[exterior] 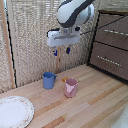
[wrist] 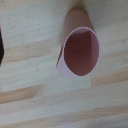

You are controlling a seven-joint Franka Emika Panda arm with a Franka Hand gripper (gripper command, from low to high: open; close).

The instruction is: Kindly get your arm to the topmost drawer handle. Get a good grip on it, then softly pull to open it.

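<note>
Two empty-looking cups, pink cup (wrist: 79,46), blue cup (exterior: 48,80), plate (exterior: 15,111) bare

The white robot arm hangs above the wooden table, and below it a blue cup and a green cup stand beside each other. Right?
Not quite: the cup beside the blue cup is pink, not green, as the exterior view shows. The white robot arm does hang above the wooden table.

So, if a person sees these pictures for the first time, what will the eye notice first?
Most likely the big white arm hanging over the wooden table, with its blue-tipped tool in the air and holding nothing. Below it stand a pink cup and a blue cup, with a white plate at the exterior view's left. The dark drawers with silvery handles are at the exterior view's right, apart from the tool.
</note>
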